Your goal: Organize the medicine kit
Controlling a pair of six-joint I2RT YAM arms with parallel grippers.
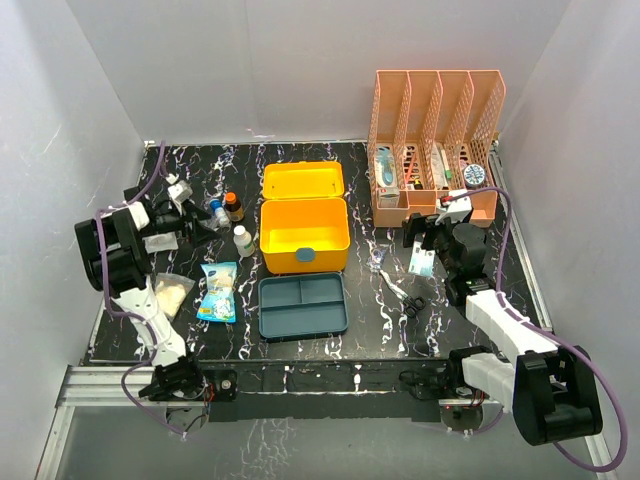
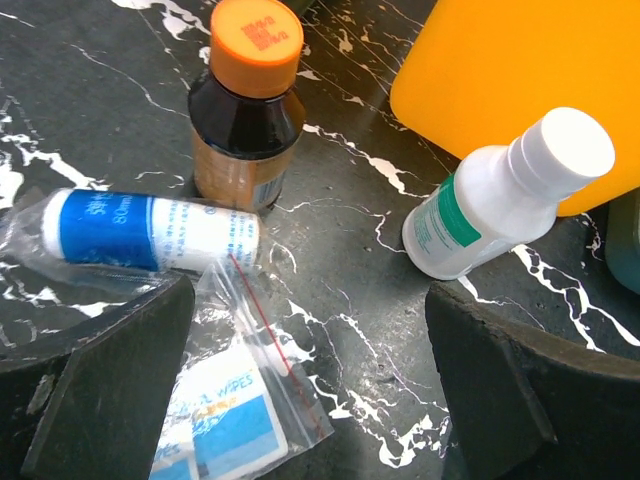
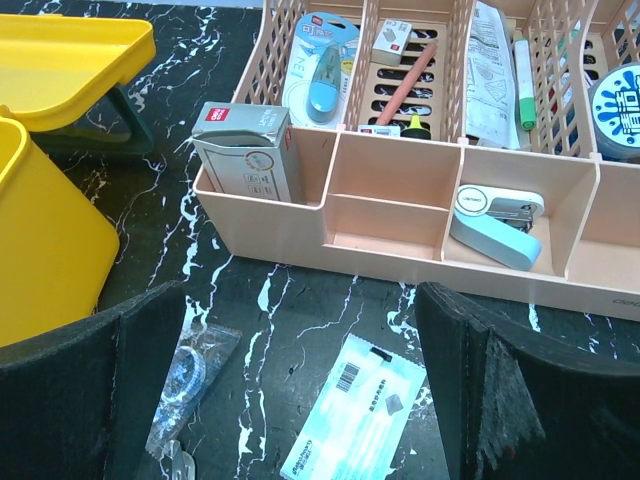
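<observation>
The medicine kit [image 1: 303, 235] sits at the middle of a black marbled counter [image 1: 375, 335]. It is a yellow box with its lid tipped back and nothing visible inside. Its teal insert tray [image 1: 302, 305] lies out on the counter just in front of it, and its compartments look bare.

To the left of the kit are a brown bottle [image 2: 247, 110] with an orange cap and a white bottle [image 2: 495, 195], both upright. A blue-and-white tube [image 2: 150, 232] lies on its side in a clear sleeve, and a wipes bag [image 2: 235, 420] lies flat. The left end effector [image 2: 310, 400] hovers low here with its fingers spread apart, holding nothing — the wipes bag is partly under one finger.

To the right of the kit, a pale blue sachet [image 3: 355, 410] and a clear bag [image 3: 190, 385] lie on the counter before an orange mesh rack [image 3: 400, 200] of stationery. The right end effector [image 3: 300, 400] hangs over them, its fingers also apart and holding nothing.

There are risks on both sides. On the left the items are crowded, so a finger coming down could tip the white bottle or roll the tube away. Slack plastic may also slip out of a pinch. On the right the sachet lies flat, so the fingers may scrape the counter or push it along instead of lifting it.
</observation>
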